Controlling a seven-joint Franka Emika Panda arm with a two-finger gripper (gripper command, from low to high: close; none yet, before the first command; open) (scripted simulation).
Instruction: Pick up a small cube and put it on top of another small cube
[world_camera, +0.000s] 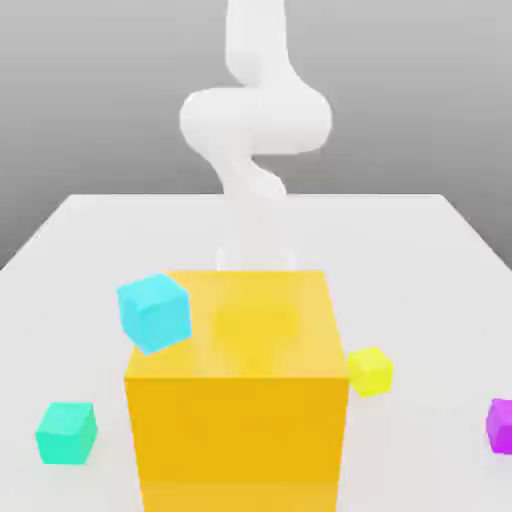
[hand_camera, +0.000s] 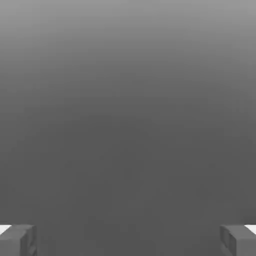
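Observation:
The small purple-magenta cube sits on the white table at the exterior view's far right edge, partly cut off by the frame. My white arm rises behind a big orange-yellow block, and the gripper is out of the exterior view, well away from the purple cube. In the hand view the gripper is open. Its two grey fingertips stand far apart with nothing between them, in front of plain grey.
A cyan cube sits on top of the big block, at its left edge. A small teal-green cube lies near the front left. A small yellow cube rests just right of the block. The white table stretches back behind them.

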